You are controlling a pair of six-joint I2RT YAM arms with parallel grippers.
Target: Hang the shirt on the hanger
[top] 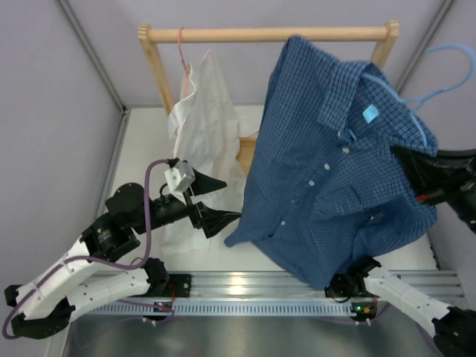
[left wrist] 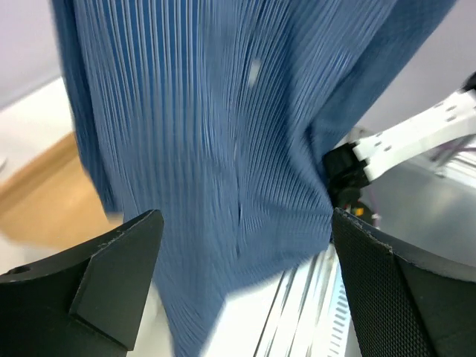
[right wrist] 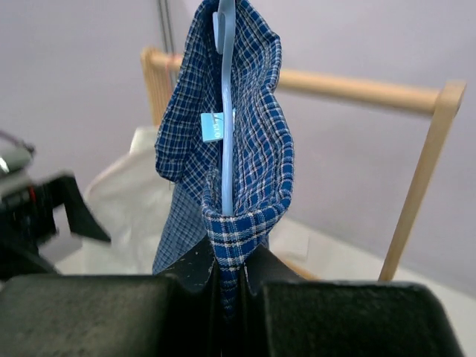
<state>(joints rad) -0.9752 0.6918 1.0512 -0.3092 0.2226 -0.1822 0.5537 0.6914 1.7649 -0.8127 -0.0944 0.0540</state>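
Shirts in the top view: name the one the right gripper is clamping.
The blue checked shirt, pinched with the light-blue hanger by the right gripper. The white shirt hangs from the pink hanger on the rail.

both arms have white link shells and black joints. a purple cable (top: 149,195) loops along the left arm (top: 74,271). the left gripper's (left wrist: 245,282) wedge fingers (left wrist: 111,268) are black, one pad (left wrist: 387,297) dimpled.
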